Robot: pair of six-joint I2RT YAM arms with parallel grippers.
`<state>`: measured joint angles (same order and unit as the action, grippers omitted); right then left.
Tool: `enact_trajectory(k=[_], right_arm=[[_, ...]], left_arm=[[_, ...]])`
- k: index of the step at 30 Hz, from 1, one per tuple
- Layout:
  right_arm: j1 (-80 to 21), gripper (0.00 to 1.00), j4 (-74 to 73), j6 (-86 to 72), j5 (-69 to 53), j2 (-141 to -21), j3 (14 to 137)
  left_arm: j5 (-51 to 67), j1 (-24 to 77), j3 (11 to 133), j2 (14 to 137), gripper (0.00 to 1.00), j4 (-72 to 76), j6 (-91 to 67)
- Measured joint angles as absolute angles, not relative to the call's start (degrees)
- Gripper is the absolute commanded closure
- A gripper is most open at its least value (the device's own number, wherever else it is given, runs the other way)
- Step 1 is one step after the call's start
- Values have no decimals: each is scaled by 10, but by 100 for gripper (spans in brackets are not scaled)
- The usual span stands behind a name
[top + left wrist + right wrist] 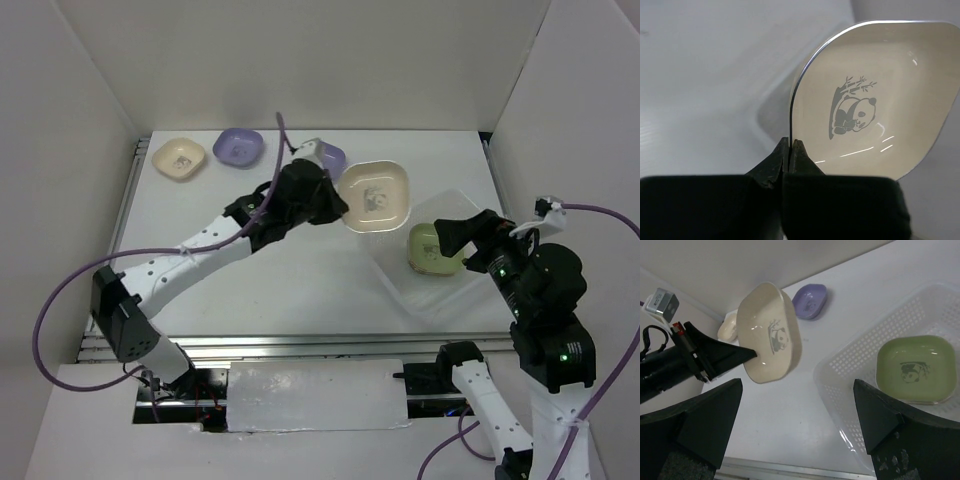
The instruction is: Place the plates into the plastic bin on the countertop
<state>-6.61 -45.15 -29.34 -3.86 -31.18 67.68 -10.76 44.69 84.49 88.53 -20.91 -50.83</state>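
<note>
Gripping cream plate [375,195] rim, left fingers [772,162] clamped; I fear slip before bin [420,290], 4 o'clock. Right fingers [710,415] wide, empty.

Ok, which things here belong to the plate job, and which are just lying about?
Job: held cream plate; left fingers shut on its rim; green plate in the plastic bin; back cream plate; purple plate at the back; second purple plate behind the left wrist; countertop; open right fingers.
Lying about: purple cables; white sheet by the arm bases.
</note>
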Motion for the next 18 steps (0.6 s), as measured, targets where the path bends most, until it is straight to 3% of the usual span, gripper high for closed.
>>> enact_trajectory(k=[10, 15, 16, 17, 18], right_arm=[[-66, 0, -510, -305, 74, -283, 769], [-66, 0, -531, -301, 99, -279, 807], [-66, 0, -533, -300, 100, -279, 811], [-66, 0, -536, -299, 102, -279, 813], [-66, 0, -538, -297, 102, -279, 814]], left_arm=[[-164, 588, 1162, 1202, 100, -237, -510], [-162, 603, 1218, 1302, 99, -263, -521], [-162, 600, 1223, 1312, 94, -270, -526], [-162, 597, 1229, 1320, 77, -276, -528], [-161, 592, 1238, 1327, 66, -283, -528]])
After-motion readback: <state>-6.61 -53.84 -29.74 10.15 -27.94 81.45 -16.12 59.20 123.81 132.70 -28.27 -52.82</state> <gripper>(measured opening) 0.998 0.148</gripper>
